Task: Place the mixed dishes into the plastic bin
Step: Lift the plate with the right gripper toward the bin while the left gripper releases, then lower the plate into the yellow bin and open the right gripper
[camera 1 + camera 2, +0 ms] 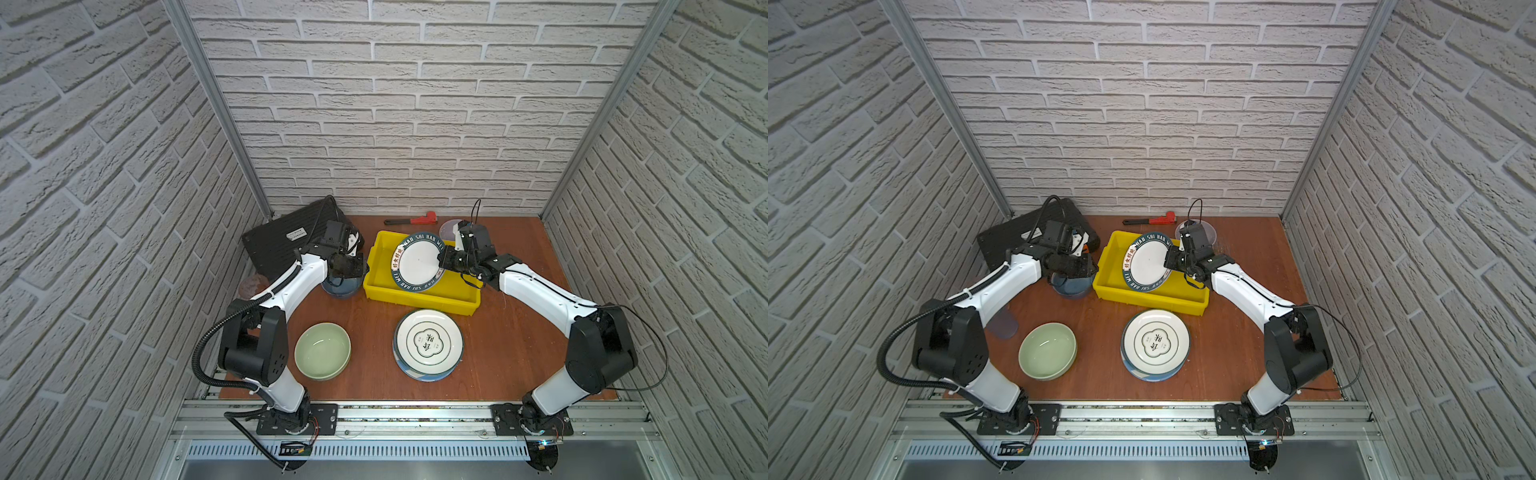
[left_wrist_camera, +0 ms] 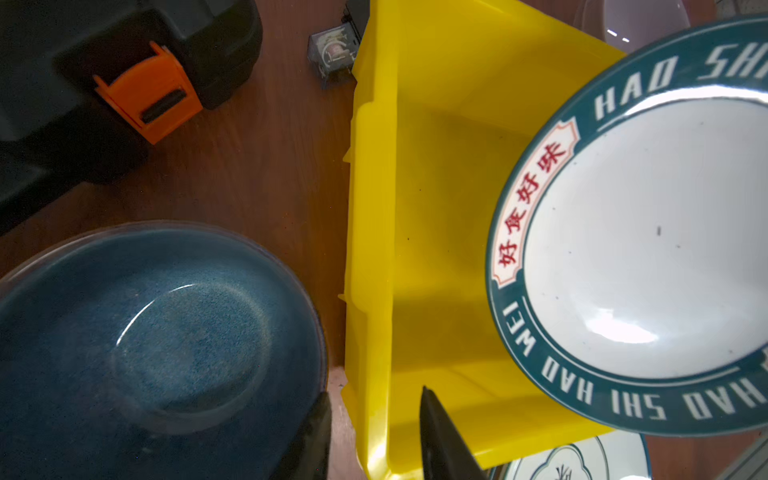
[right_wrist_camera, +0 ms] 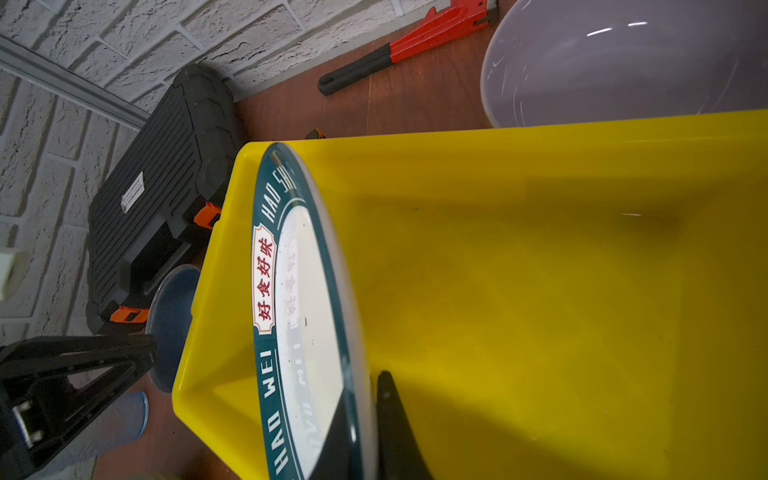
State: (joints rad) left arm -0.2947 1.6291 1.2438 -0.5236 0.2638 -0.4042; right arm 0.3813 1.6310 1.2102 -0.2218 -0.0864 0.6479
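**A:** What has the right hand got?

**B:** It is clamped on the rim of the lettered plate, which has a dark-green border and a white middle. The plate hangs tilted out past the fingertips, over the yellow bin. I cannot tell whether its low edge touches the bin's floor.

**A:** And close around that hand?

**B:** The bin lies right beneath it. Just behind the hand, outside the bin's far corner, sits the lavender bowl. Farther on, by the wall, is the red pipe wrench.

**A:** The left hand?

**B:** Its fingers stand a narrow way apart and grip nothing. One finger is over the rim of the blue bowl, the other over the bin's side wall. Bowl and bin sit just beside each other on the worktop.

**A:** Farther from it?

**B:** The black tool case lies beyond the bowl. Well back toward the arm bases are the pale green bowl and a stack of plates with a white one on top, near the bin's front wall.
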